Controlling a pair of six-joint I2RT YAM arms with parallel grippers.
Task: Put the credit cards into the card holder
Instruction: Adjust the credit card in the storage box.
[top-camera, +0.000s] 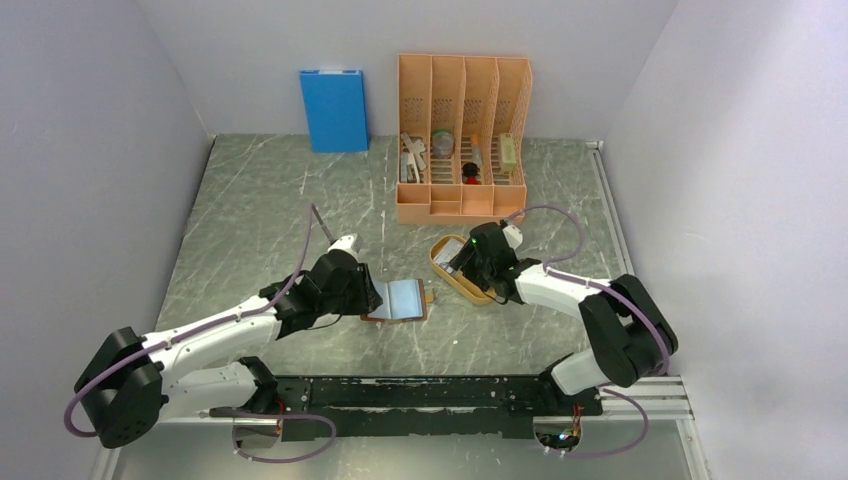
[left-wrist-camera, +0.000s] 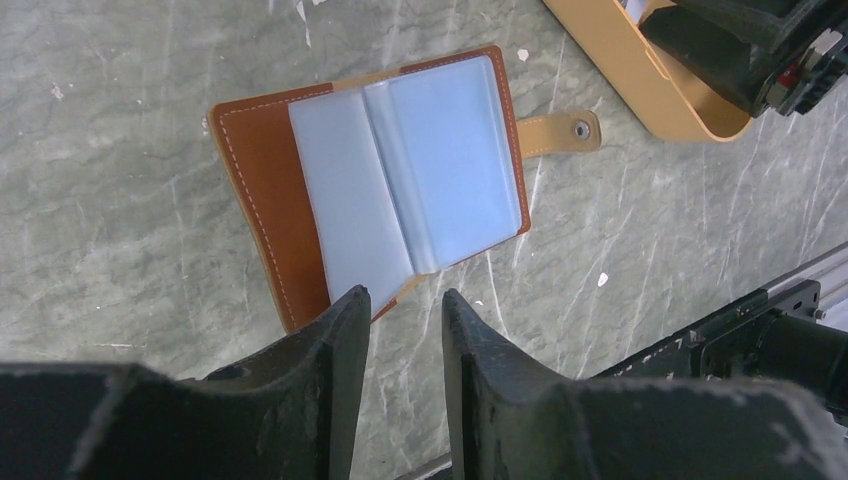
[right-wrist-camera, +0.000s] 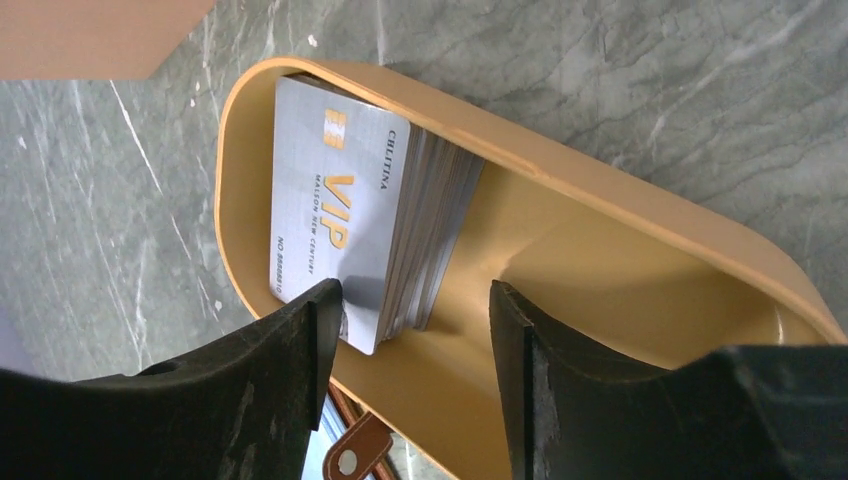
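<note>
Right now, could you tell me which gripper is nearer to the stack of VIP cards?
Right. The right gripper hangs open directly over the card stack in the orange tray; the left gripper is at the card holder.

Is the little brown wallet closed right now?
No, the wallet lies spread open, its clear sleeves facing up.

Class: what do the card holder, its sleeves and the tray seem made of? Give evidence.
Card holder: likely brown leather, matte, pale stitched edge. Sleeves: clear bluish plastic, soft sheen. Tray: probably moulded orange plastic, smooth, slightly glossy rim.
</note>
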